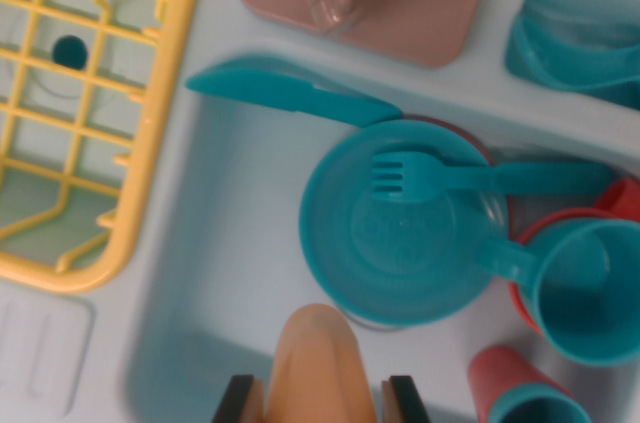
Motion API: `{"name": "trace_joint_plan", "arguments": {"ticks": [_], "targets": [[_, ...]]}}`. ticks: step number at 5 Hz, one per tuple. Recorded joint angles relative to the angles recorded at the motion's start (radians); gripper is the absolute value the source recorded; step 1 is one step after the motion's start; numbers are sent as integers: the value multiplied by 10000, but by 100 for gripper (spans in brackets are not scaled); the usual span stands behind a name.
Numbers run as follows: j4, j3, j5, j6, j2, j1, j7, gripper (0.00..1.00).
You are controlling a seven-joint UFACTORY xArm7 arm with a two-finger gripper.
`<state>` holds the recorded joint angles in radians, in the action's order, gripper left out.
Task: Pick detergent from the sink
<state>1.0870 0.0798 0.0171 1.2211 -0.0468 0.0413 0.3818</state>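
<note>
Lifting looks like the step in hand: above the pale blue plastic sink basin, left of the round teal plastic plate, the tall orange plastic detergent bottle sits grasped between the gripper's black jaws. Next it needs a straight rise clear of the teal plastic fork.

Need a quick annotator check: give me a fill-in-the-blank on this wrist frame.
1. The fork rests on the teal ____.
2. The rack at the wrist view's left is coloured ____.
3. The gripper fingers sit on either side of the ____ detergent bottle.
4. The teal knife lies across the sink's upper ____.

Missing words: plate; yellow; orange; rim
</note>
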Motion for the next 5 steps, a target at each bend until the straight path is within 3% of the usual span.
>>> {"name": "trace_joint_plan", "arguments": {"ticks": [1,2,3,4,5], "targets": [[0,0,0,0,0,0,0,100],[325,-3,8,458,-133,-3,-4,100],[325,-3,8,458,-133,-3,-4,100],[649,-7,16,913,-265,-5,-7,100],[649,-7,16,913,-265,-5,-7,100]]}}
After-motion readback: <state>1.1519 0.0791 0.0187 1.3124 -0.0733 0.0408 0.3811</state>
